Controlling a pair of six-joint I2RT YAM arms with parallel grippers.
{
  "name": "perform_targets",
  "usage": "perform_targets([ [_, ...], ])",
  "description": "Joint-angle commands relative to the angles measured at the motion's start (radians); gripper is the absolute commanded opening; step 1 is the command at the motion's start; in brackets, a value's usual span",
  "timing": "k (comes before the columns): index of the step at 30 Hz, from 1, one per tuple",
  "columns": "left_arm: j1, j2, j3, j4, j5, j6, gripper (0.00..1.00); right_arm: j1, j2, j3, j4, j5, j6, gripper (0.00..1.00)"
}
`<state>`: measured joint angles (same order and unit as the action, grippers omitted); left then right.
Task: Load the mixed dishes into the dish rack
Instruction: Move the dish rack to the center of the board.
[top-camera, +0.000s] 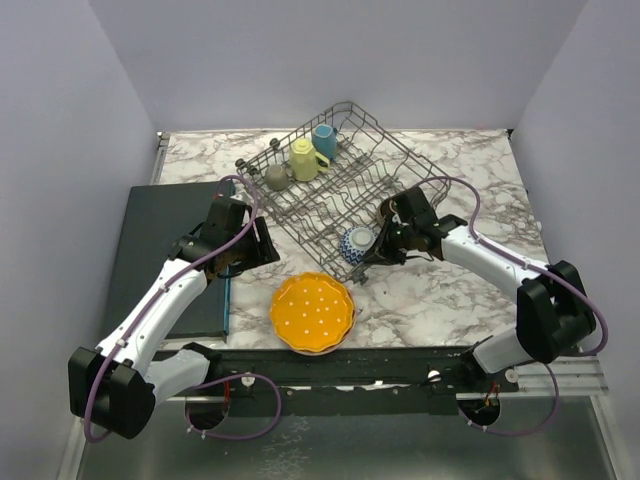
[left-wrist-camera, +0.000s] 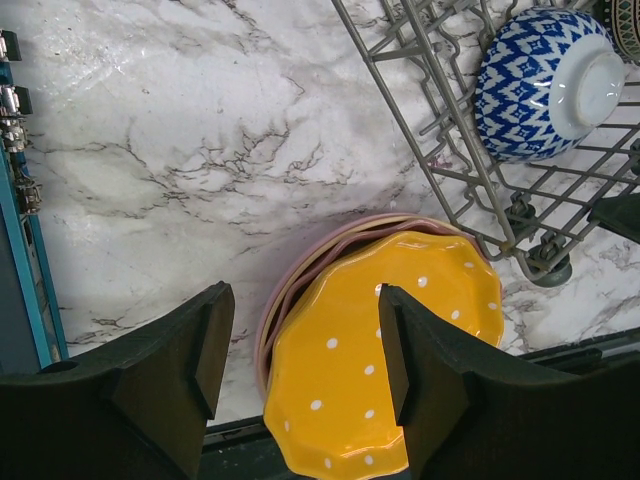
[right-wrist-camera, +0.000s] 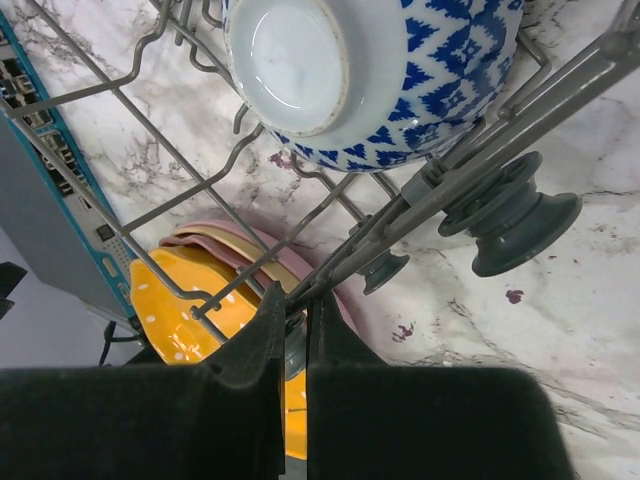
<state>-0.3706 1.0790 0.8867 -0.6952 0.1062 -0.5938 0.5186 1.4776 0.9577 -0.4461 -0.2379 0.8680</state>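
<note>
The grey wire dish rack (top-camera: 330, 185) stands at the back middle, tilted diagonally. In it are a blue mug (top-camera: 324, 140), a yellow mug (top-camera: 304, 158), an olive mug (top-camera: 277, 177), a dark brown bowl (top-camera: 390, 209) and a blue-patterned bowl (top-camera: 357, 241) lying on its side. The orange scalloped, white-dotted plate (top-camera: 313, 312) tops a stack with peach and pink plates (left-wrist-camera: 275, 300) on the table in front. My left gripper (left-wrist-camera: 305, 345) is open and empty above the stack's left edge. My right gripper (right-wrist-camera: 297, 310) is shut on the rack's near corner wire (right-wrist-camera: 345, 255), below the bowl (right-wrist-camera: 400, 70).
A dark flat case (top-camera: 160, 250) lies on the left under my left arm. The marble table (top-camera: 470, 190) ends at a black front rail (top-camera: 350, 365) just in front of the plate stack. Grey walls close in the sides and back.
</note>
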Motion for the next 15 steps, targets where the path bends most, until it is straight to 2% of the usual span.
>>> perform_targets([
  [1, -0.002, -0.009, -0.014, 0.016, -0.028, 0.0, 0.65, 0.02, 0.076, 0.043, 0.236, 0.01, -0.003, 0.0],
  [15, -0.002, -0.017, -0.018, 0.016, -0.043, -0.002, 0.65, 0.04, 0.208, 0.202, 0.26, 0.01, 0.007, 0.01],
])
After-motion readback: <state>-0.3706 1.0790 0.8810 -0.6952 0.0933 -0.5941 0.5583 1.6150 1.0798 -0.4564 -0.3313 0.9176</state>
